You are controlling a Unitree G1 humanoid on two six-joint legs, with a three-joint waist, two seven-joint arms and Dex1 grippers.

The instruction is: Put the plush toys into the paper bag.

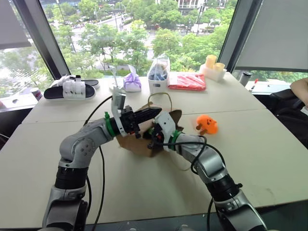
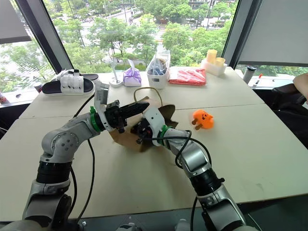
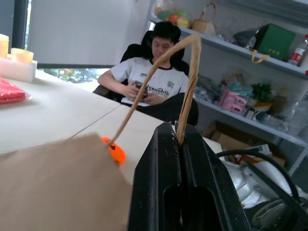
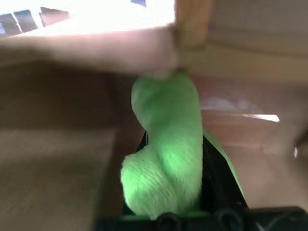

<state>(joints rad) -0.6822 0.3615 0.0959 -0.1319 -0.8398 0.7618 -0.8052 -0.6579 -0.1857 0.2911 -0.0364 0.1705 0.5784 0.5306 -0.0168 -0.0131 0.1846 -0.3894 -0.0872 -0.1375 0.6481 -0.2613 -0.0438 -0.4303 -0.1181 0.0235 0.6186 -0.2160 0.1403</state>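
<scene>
Green toy point(image 4: 166, 154) sits pinched between the right tool's point(image 4: 168, 192) black fingers in the right wrist view, with brown bag walls close all round it; the head views hide that toy behind the tool and show the right tool point(image 1: 155, 137) pushed into the mouth of the bag point(image 1: 139, 143), which lies on its side on the worktop point(image 1: 144, 183). The left tool point(image 3: 180, 144), fingers pressed together, clamps a string handle point(image 3: 187, 91); the left wrist view shows the loop rising from between them, and beyond it a seated person point(image 3: 151, 82) and shelves. From the head the left tool point(image 1: 153, 112) hangs just above the bag mouth, over the right one. The orange toy point(image 1: 207, 124) lies on the worktop, apart from the bag on the right side, untouched.
</scene>
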